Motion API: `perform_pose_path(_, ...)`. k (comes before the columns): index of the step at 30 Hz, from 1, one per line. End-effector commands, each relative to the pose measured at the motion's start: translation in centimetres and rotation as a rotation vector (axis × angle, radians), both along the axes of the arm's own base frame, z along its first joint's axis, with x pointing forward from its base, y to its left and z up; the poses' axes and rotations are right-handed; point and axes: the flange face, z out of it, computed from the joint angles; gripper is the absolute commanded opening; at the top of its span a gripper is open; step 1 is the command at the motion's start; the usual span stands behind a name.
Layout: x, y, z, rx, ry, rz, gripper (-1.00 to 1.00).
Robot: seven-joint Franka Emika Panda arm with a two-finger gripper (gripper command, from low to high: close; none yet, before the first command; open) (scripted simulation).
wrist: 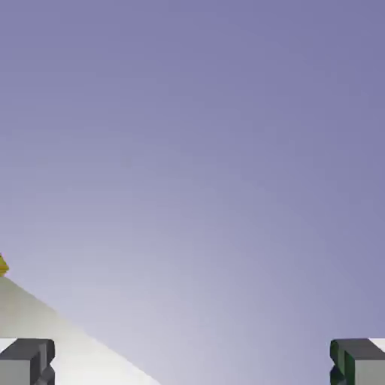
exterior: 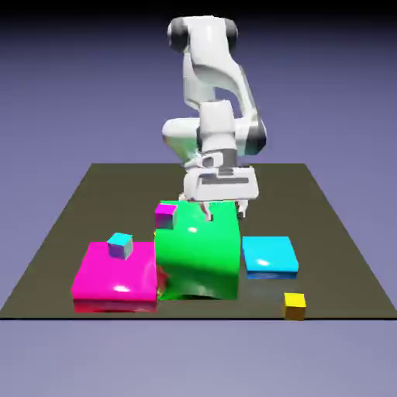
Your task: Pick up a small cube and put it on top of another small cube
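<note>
We see the white two-finger claw (exterior: 226, 211) with its fingers spread wide and nothing between them, at the back of the large glossy green block (exterior: 198, 252). A small magenta-topped cube (exterior: 165, 216) shows by that block's upper corner, toward the exterior view's left. Further left, we find a small cyan-topped cube (exterior: 120, 246) on the flat magenta block (exterior: 116, 275). Right of the green block lies the flat cyan-blue block (exterior: 270, 257). Our tiny yellow cube with orange-shaded sides (exterior: 295, 305) sits at the dark surface's (exterior: 271, 182) front edge, nearer the camera than the blue block.
</note>
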Motion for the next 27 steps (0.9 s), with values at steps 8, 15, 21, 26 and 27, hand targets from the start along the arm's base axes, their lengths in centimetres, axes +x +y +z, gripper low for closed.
perform_pose_path(8, 3.0, 4.4, -6.6, -0.025, 0.112, 0.312, 0.00)
perform_pose_path(15, 4.3, 8.6, -12.8, 0.018, 0.176, 0.586, 0.00)
perform_pose_path(21, 4.6, 12.5, -18.0, 0.097, 0.195, 0.807, 0.00)
perform_pose_path(26, 4.9, 14.1, -23.0, 0.098, 0.195, 0.807, 0.00)
perform_pose_path(27, 4.8, 14.5, -24.3, 0.097, 0.195, 0.807, 0.00)
